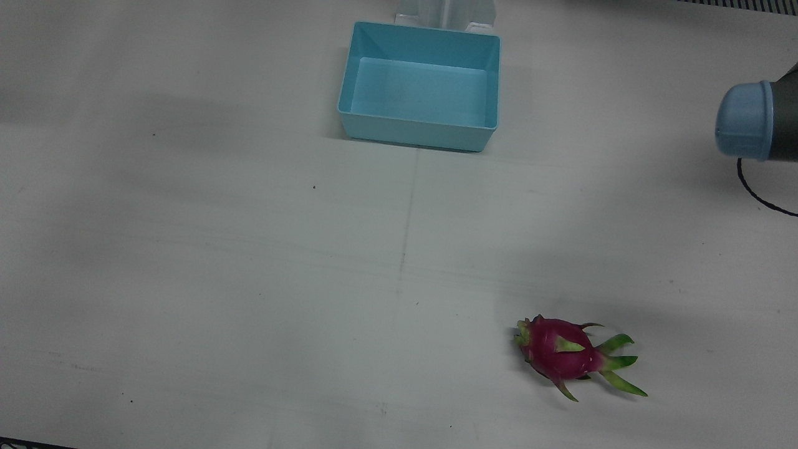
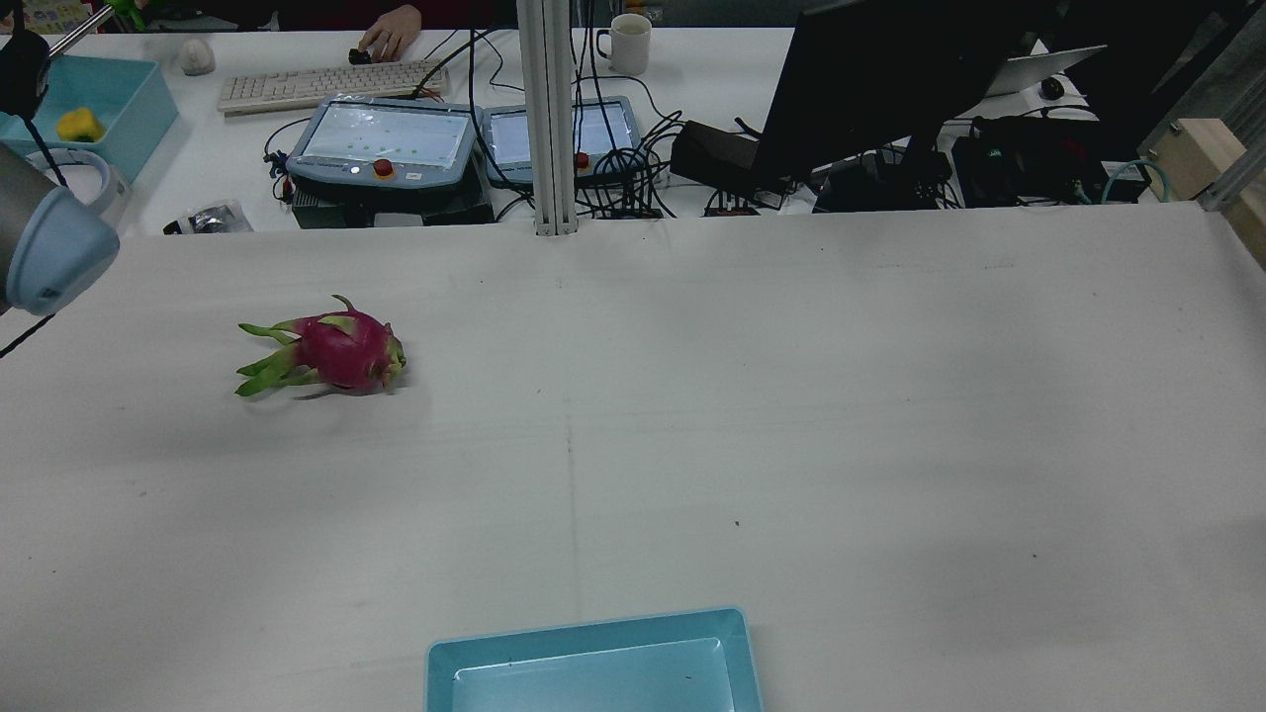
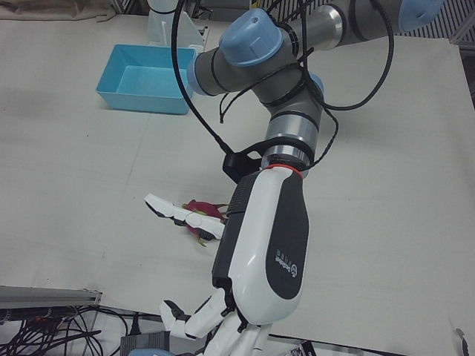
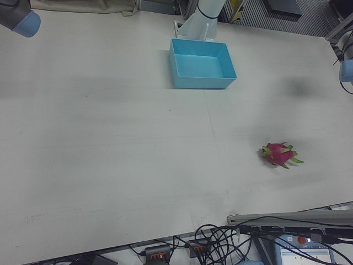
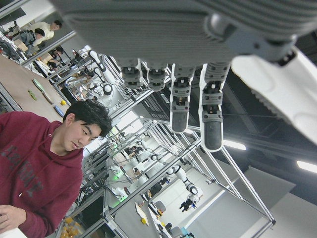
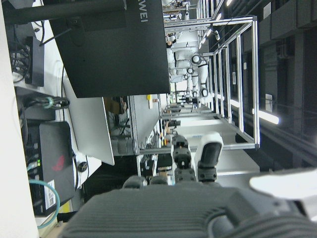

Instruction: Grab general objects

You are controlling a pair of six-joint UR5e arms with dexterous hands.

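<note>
- the dragon fruit (image 1: 564, 356) lies alone on the white table (image 1: 218, 280); bare tabletop rings it on every side, so nothing blocks a reach from above or from the flanks.
- the blue bin (image 1: 421, 87) is the only other thing on the table, well apart from the dragon fruit, toward the robot's pedestals.
- between bin and dragon fruit the surface is bare.
- in the left-front view the left hand (image 3: 256, 252) hangs fingers spread above the table edge, near the dragon fruit, holding nothing.
- the right hand (image 6: 193, 198) points its fingers out over the desks, clear of the dragon fruit.
</note>
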